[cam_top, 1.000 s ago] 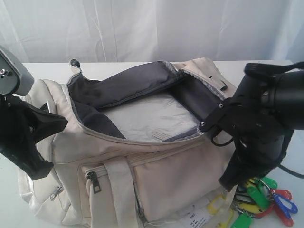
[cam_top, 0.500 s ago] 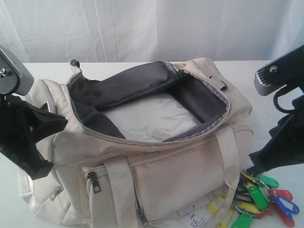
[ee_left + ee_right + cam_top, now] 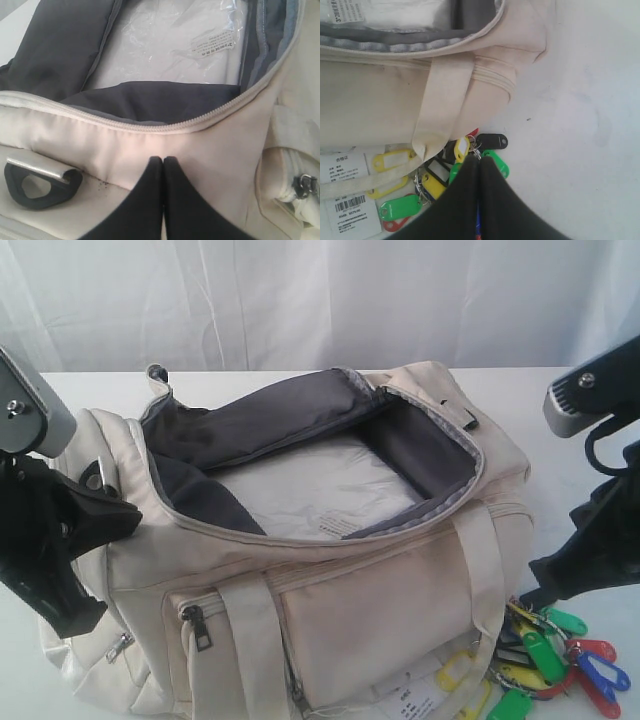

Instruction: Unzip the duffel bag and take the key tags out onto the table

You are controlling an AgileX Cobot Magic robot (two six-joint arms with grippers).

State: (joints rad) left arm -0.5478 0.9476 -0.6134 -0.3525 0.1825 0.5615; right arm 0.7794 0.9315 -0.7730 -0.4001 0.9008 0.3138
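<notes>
Duffel bag point(image 3: 380, 610) gapes unzipped, cream outside, dark grey inside.

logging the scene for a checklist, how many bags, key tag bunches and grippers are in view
duffel bag: 1
bunch of key tags: 1
grippers: 2 (left gripper, right gripper)
total: 4

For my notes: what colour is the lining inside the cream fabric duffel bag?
Dark grey lining; clearest in exterior view.
</notes>
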